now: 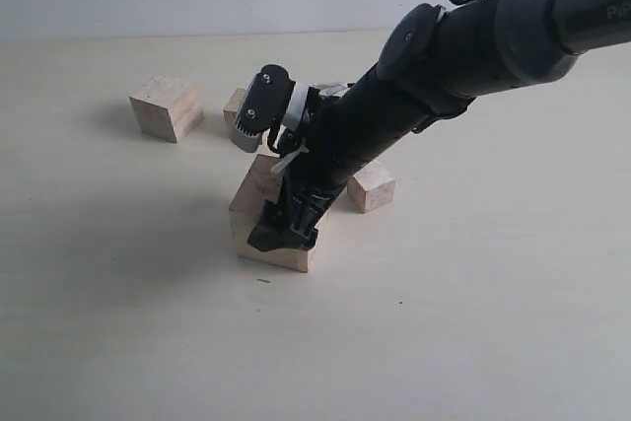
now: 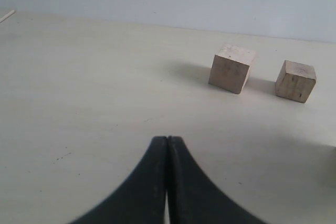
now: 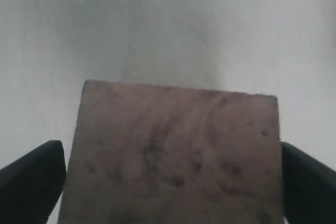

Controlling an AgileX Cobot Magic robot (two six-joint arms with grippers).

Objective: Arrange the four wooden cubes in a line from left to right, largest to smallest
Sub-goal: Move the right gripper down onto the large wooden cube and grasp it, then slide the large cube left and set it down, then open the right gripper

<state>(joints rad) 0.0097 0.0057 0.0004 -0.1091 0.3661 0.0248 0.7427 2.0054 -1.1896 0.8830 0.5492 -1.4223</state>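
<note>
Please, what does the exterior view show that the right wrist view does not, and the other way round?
Only the exterior view: the right arm, a left cube, a half-hidden cube behind the arm and a small cube beside it. Only the right wrist view: both fingers, flanking the largest cube. Both: that largest cube and the pale table.
</note>
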